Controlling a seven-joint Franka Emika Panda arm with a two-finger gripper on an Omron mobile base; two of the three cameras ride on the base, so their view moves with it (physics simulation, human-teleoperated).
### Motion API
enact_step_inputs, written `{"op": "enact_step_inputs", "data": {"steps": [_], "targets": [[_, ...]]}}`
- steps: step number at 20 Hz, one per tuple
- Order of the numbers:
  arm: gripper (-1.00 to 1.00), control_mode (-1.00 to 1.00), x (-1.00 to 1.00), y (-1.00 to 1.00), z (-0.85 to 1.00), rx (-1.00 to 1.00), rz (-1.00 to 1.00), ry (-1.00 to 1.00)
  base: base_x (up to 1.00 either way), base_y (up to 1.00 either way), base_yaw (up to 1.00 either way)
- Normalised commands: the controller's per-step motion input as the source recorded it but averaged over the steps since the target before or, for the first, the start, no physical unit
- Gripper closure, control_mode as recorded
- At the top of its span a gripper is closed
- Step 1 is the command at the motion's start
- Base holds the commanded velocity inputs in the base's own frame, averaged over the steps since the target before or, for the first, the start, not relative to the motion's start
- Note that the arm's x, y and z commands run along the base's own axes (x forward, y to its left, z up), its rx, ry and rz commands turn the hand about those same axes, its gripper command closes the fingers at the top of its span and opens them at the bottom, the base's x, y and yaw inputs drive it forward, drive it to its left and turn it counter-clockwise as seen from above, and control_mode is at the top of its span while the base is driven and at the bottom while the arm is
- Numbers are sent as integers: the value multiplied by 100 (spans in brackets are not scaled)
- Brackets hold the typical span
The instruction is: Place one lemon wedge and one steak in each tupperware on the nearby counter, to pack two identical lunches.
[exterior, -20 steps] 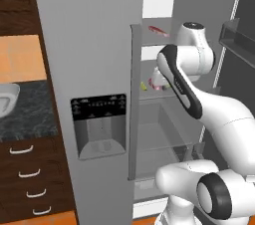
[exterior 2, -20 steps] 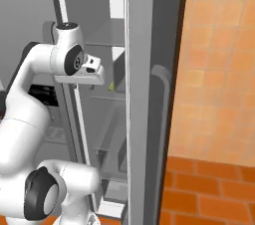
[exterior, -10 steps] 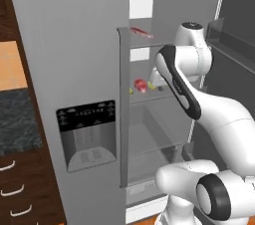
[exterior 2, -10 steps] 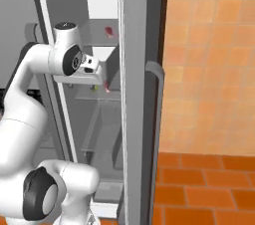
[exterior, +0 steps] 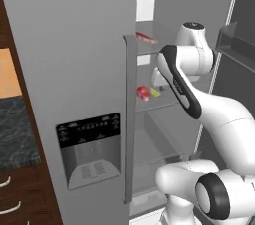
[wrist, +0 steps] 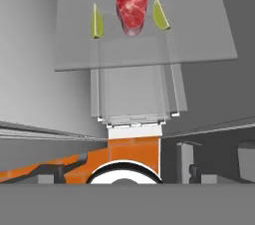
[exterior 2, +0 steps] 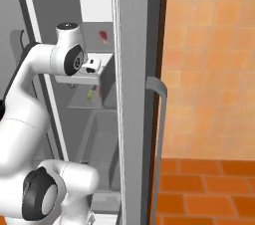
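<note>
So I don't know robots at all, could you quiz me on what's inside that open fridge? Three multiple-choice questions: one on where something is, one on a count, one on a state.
1. Where does the steak lie?
A. on a glass fridge shelf
B. on the floor
C. in the gripper

2. How many lemon wedges flank it in the hand view?
A. none
B. two
C. five

3. The fridge door with the dispenser is:
A. shut
B. removed
C. wide open

Answers: 1 A, it rests on the clear shelf. 2 B, one lemon wedge on each side. 3 A, its panel faces the room flat.
</note>
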Motion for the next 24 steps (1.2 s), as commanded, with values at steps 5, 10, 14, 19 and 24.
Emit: {"op": "enact_step_inputs", "data": {"steps": [5,10,14,19,24], "targets": [[-100,100,0,0,0,0,0,0,42,0,0],[-100,100,0,0,0,0,0,0,18,-5,5],[-100,100,0,0,0,0,0,0,3,-13,8],[-100,100,0,0,0,0,0,0,0,-19,0],[-100,100,0,0,0,0,0,0,0,-33,0]]}}
